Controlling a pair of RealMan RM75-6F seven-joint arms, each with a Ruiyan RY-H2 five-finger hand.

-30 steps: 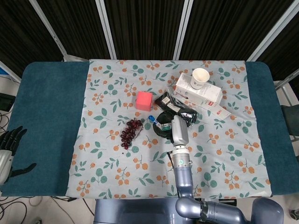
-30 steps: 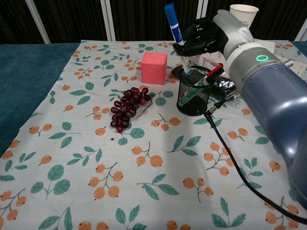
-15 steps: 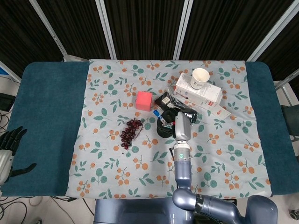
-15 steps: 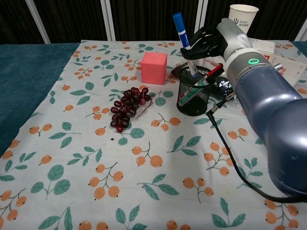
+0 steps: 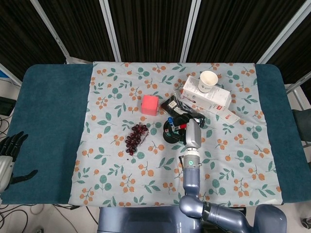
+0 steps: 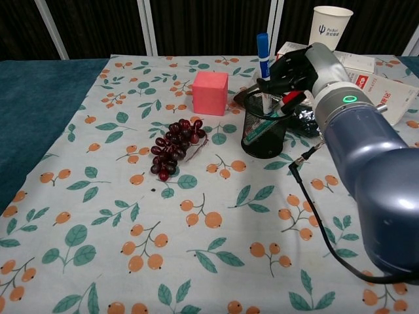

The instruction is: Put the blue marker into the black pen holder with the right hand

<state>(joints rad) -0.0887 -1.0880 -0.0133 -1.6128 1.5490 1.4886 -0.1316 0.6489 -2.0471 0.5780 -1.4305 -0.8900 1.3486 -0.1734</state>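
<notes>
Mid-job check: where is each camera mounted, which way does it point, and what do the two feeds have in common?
Head view: high up, looking steeply down on the whole table; shows the right hand and forearm, and the left hand at the edge.
Chest view: low, facing forward across the cloth; shows only the right hand and arm.
Shared: blue marker, pen holder, pink cube, grapes, paper cup.

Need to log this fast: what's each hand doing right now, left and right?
Left hand: open, fingers apart, holding nothing, off the table's left edge.
Right hand: holds the blue marker upright, its lower end inside the black pen holder.
</notes>
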